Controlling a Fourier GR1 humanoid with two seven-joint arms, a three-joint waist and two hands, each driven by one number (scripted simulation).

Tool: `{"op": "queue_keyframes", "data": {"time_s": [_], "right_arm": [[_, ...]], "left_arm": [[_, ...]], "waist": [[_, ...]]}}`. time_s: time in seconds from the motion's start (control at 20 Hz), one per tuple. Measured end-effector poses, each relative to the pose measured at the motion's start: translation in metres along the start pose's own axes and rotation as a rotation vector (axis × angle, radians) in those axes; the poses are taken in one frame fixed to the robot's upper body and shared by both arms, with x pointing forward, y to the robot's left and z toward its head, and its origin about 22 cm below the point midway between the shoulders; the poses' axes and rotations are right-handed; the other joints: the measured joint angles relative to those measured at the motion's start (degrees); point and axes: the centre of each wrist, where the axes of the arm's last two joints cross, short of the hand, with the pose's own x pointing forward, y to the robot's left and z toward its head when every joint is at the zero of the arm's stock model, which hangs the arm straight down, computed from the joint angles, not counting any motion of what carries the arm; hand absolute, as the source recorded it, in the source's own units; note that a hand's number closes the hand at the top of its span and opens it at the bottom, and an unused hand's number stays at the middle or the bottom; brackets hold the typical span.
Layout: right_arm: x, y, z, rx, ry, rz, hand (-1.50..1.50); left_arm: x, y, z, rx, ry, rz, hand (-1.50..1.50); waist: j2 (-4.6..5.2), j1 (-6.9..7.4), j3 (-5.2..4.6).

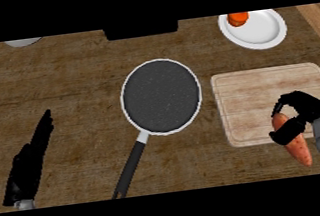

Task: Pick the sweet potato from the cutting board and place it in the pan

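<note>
The orange sweet potato [297,146] lies lengthwise at the middle of the near side of the pale wooden cutting board [273,96], its lower end past the board's near edge. My right hand [304,115] has its fingers and thumb curled round the potato's upper end. The dark speckled pan [161,95] sits left of the board, its black handle [130,169] pointing toward me. My left hand [30,163] rests open at the lower left, fingers straight and pointing up, far from the pan.
A white plate [258,31] at the back right carries a small orange object [238,19]. A black box [142,30] stands at the back centre, and a grey round object [22,42] shows at the back left.
</note>
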Motion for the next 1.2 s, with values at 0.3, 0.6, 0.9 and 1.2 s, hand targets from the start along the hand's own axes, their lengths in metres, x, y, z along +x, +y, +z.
{"op": "queue_keyframes", "data": {"time_s": [0.3, 0.6, 0.9, 1.2], "right_arm": [[0.006, 0.011, 0.050, -0.339, -0.061, 0.042, 1.50], [0.029, -0.007, 0.102, -0.730, -0.278, 0.060, 1.50], [0.067, -0.005, 0.128, -0.882, -0.431, 0.026, 1.50], [0.125, -0.009, 0.128, -0.852, -0.538, -0.061, 1.50]], "left_arm": [[-0.004, -0.001, 0.006, -0.001, 0.011, 0.004, 0.00], [-0.005, -0.004, 0.004, -0.009, 0.000, 0.001, 0.00], [-0.005, -0.005, -0.001, -0.023, -0.021, 0.002, 0.00], [0.001, -0.006, 0.000, -0.038, -0.019, 0.002, 0.00]], "waist": [[0.17, -0.05, 0.44], [0.37, 0.63, 0.53], [0.83, 1.83, 0.57], [1.05, 2.59, 0.61]]}}
